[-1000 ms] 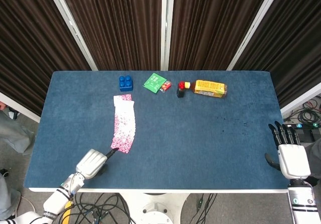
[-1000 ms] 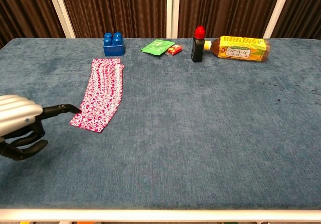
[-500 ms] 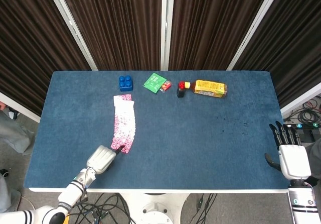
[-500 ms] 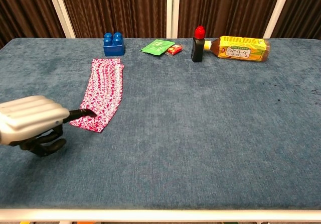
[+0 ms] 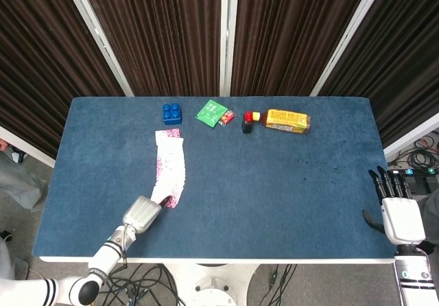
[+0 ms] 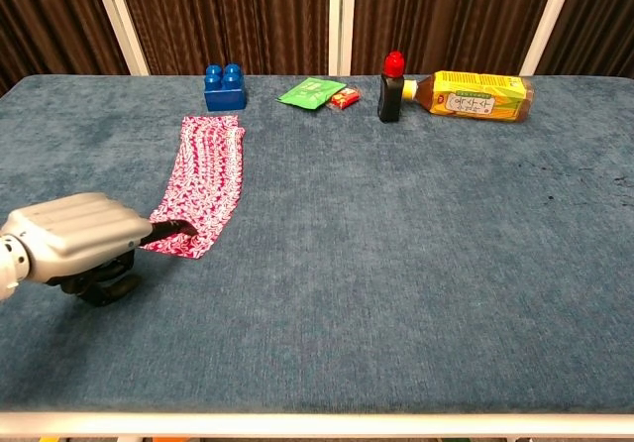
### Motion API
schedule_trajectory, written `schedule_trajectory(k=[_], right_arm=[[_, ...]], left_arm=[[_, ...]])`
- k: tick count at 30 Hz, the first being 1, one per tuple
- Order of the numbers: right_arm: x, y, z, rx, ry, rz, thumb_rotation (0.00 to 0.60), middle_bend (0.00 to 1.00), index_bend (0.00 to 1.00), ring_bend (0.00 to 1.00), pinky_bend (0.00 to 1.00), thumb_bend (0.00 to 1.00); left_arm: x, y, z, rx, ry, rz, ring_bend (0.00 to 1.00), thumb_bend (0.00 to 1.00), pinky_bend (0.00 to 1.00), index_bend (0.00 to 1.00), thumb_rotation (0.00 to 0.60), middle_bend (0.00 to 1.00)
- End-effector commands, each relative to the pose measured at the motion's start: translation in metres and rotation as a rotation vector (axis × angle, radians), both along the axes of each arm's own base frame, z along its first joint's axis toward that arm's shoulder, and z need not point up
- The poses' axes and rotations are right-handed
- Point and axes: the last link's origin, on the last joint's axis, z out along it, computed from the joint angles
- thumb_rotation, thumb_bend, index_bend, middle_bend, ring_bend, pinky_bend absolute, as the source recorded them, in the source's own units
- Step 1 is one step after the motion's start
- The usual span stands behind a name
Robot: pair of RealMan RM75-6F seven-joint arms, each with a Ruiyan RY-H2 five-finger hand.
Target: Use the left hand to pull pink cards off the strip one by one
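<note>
Head view, surface: a blue felt-like table (image 5: 274, 175) fills the middle, with dark pleated curtains (image 5: 288, 31) and pale upright posts behind it; cables lie on the floor below the near edge.
Head view, task thing: the strip of pink cards (image 5: 169, 170) lies fanned lengthwise on the left half, its far end near a blue toy brick (image 5: 172, 113).
Head view, left hand: the left hand (image 5: 141, 214) sits at the strip's near end, a dark fingertip on the last card (whether it pinches the card I cannot tell).
Head view, right hand: the right hand (image 5: 396, 211) is off the table's right edge, fingers straight and apart, holding nothing.
Head view, open room: the right half of the cloth is bare except for the bottles near its far edge.
Chest view, surface: the nap of the cloth shows as a short, even pile.
Chest view, left hand: its silver back (image 6: 77, 236) is rounded, the other fingers curled under; one dark finger rests on the strip's near corner (image 6: 183, 236).
Chest view, far edge: a green packet (image 6: 311, 92), a small red item (image 6: 345, 98), a dark red-capped bottle (image 6: 391, 87) standing, and a yellow-labelled bottle (image 6: 474, 95) lying flat.
</note>
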Motion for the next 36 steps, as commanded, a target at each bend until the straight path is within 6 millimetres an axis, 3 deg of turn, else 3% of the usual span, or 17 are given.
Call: schedule_trajectory(k=[1, 20, 36], right_arm=[[0.000, 0.000, -0.001, 0.001, 0.000, 0.002, 0.600, 0.00, 0.00, 0.00, 0.00, 0.20], [0.003, -0.001, -0.005, 0.014, 0.009, 0.003, 0.600, 0.00, 0.00, 0.00, 0.00, 0.20], [0.008, 0.001, -0.009, 0.036, -0.002, 0.012, 0.600, 0.00, 0.00, 0.00, 0.00, 0.20]], left_arm=[[-0.005, -0.002, 0.003, 0.001, 0.012, 0.012, 0.87, 0.53, 0.84, 0.09, 0.600, 0.88], [-0.041, -0.011, 0.027, 0.026, 0.054, 0.108, 0.87, 0.53, 0.84, 0.09, 0.600, 0.88], [-0.071, 0.001, 0.061, 0.122, 0.098, 0.241, 0.87, 0.53, 0.84, 0.09, 0.600, 0.88]])
